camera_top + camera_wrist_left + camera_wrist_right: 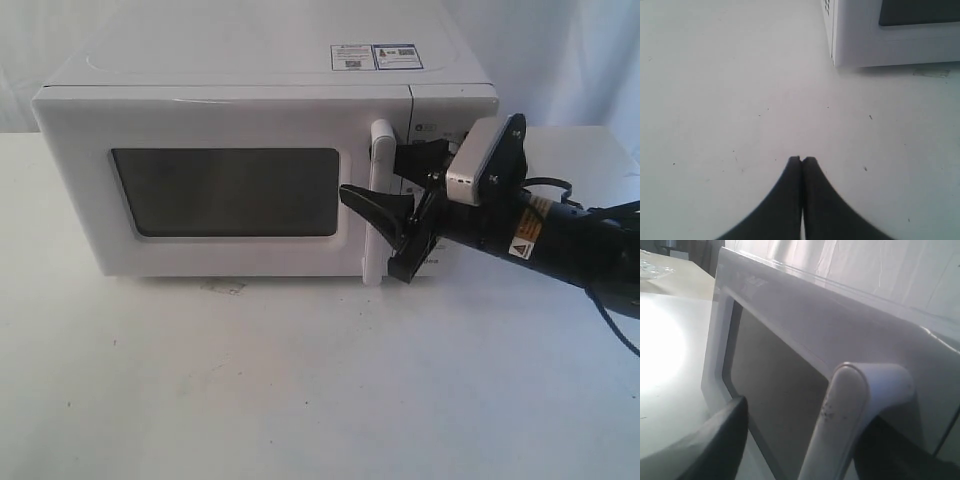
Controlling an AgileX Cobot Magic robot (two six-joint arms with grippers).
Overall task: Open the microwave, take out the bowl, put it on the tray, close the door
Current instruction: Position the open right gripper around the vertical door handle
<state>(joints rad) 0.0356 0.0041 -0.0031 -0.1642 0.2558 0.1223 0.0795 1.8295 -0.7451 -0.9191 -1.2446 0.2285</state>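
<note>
The white microwave (260, 60) stands at the back of the table with its door (200, 120) shut, showing the dark window (225, 192). My right gripper (375, 172) is open and straddles the vertical white bar handle (380, 200). One finger is in front of the window side and the other is behind the bar. In the right wrist view the handle (855, 410) sits between the dark fingers (720, 440). My left gripper (802, 160) is shut on nothing, low over the bare table near the microwave's corner (865, 40). The bowl is hidden. No tray shows.
White tabletop (300, 380) stretches in front of the microwave, with a small smudge (225, 287) near its base. Stickers (377, 57) lie on the microwave's top. The right arm (560, 235) covers the knob panel. A clear object (652, 270) lies on a far surface.
</note>
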